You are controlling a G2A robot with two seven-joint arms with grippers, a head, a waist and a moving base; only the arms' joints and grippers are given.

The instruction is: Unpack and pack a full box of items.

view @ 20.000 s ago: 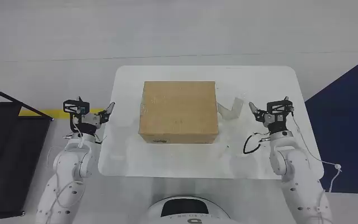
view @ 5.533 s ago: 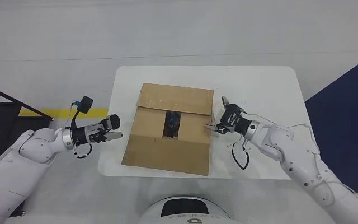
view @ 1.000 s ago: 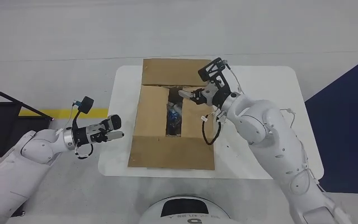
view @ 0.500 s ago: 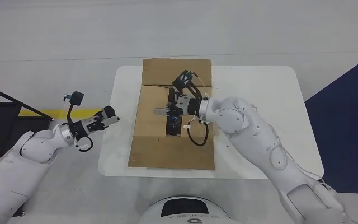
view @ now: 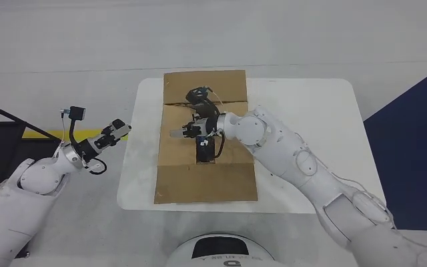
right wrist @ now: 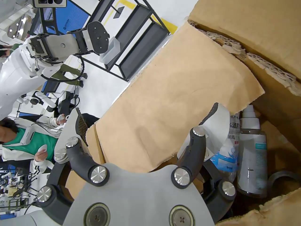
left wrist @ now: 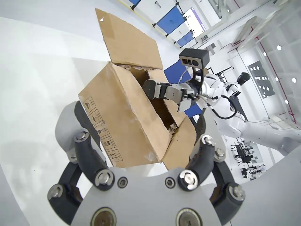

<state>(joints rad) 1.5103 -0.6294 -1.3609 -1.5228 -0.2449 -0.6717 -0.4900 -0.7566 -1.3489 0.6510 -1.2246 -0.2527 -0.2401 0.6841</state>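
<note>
A brown cardboard box (view: pixel 200 180) stands on the white table (view: pixel 307 133) with its far and near flaps folded out. My right gripper (view: pixel 181 131) is open over the box's left side flap (right wrist: pixel 178 90), one finger outside it and one inside the box. Inside, a clear spray bottle (right wrist: pixel 250 151), a blue-labelled bottle (right wrist: pixel 225 147) and a dark tape roll (right wrist: pixel 279 177) lie in the gap. My left gripper (view: pixel 123 127) hangs open beside the table's left edge, facing the box (left wrist: pixel 122 109) and holding nothing.
A black metal rack (view: pixel 13 153) stands on the floor left of the table, behind my left arm. The right arm stretches across the box from the right. Bare table surface lies on the right half and along the left edge.
My right gripper has swung from the right side of the box leftward and down onto the left side flap. My left gripper has pulled back and away from the table edge.
</note>
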